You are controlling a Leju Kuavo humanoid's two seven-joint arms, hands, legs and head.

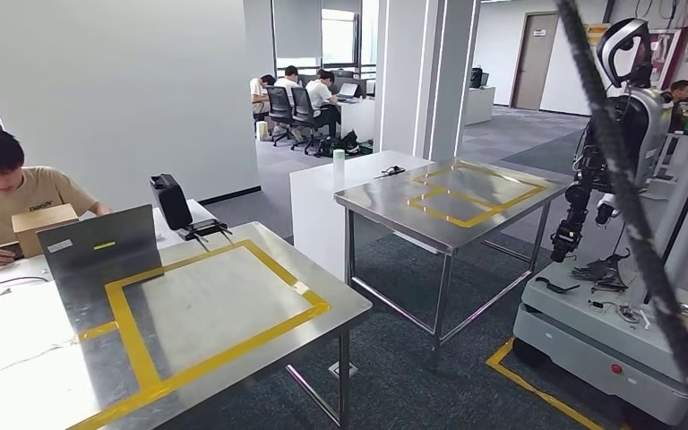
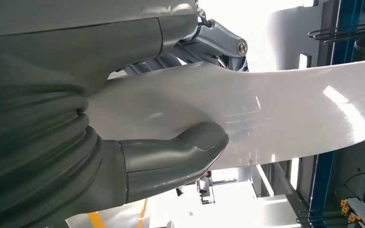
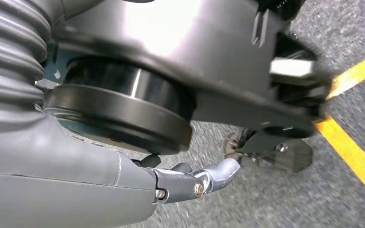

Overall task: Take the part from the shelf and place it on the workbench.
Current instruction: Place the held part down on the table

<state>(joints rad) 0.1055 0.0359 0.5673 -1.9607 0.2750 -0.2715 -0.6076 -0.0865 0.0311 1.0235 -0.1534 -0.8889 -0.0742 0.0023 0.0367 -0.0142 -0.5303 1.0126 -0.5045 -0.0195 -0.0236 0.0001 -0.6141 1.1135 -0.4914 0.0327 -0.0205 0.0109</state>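
In the left wrist view my left hand (image 2: 76, 71) grips a white, smooth, curved part (image 2: 285, 114). The grey thumb (image 2: 171, 156) presses one face and the darker fingers (image 2: 218, 40) wrap the other. A steel workbench (image 1: 322, 309) marked with a yellow tape rectangle stands close in front in the head view, and a second taped steel bench (image 1: 537, 210) stands farther off to the right. My right hand (image 3: 185, 183) hangs over grey carpet, fingers loosely extended with nothing in them.
A person (image 1: 9, 193) sits at the near bench's left behind a laptop (image 1: 98, 246), a cardboard box (image 1: 43, 224) and a black case (image 1: 172, 202). Another humanoid robot (image 1: 632, 107) stands on a wheeled base at right. A dark cable (image 1: 627, 206) crosses the view. Yellow floor tape (image 3: 356, 156) runs below my right hand.
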